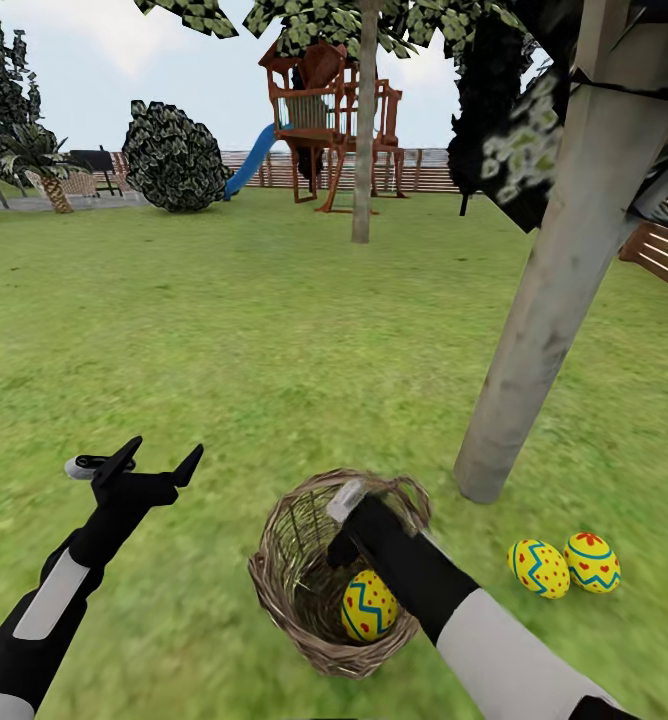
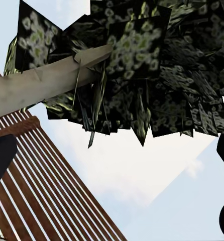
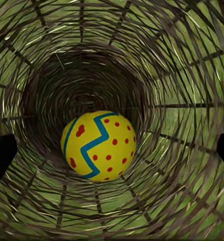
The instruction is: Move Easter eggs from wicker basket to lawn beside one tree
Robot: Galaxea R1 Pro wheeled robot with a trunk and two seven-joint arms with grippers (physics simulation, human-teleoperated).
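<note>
Three Easter eggs were in sight: one egg [image 1: 368,606] lay inside the single wicker basket [image 1: 279,590], and two eggs, one [image 1: 538,568] touching the other [image 1: 591,562], sat on the lawn [image 1: 274,350] near the foot of a pale-trunked tree [image 1: 544,330]. A second slim-trunked tree [image 1: 363,130] stood farther back. There was one round dark bush [image 1: 174,158], one play tower [image 1: 324,120] (with one blue slide [image 1: 250,160]), and two grippers, left [image 1: 164,458] and right [image 1: 346,545].
</note>
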